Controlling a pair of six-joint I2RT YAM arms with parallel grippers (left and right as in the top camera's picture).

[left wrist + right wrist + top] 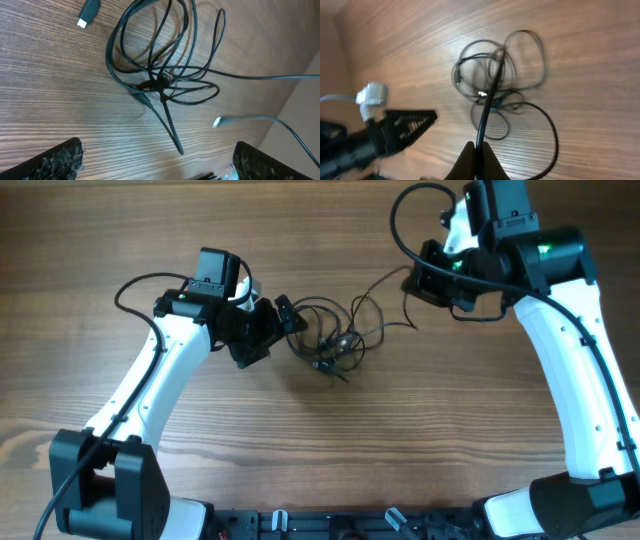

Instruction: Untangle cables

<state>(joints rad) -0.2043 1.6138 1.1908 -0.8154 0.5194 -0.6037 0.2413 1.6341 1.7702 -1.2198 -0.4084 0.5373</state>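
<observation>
Cables point(330, 340) lie in one loose black knot of overlapping loops near the middle of the wooden table point(320, 460), a little toward 12 o'clock in the overhead view. The left gripper point(274, 328) sits just beside the knot at its 9 o'clock. Its fingers point(55, 160) are spread wide at the lower corners of the left wrist view and hold nothing. In that view a dark plug point(89, 13) lies apart from the loops at 10 o'clock, and a silver-tipped plug point(218, 121) ends a strand at 4 o'clock of the knot. The right gripper point(413, 280) is at 2 o'clock of the knot, well apart from it. The right wrist view shows its fingertips pressed together on one strand, which runs straight from them into the tangle.
</observation>
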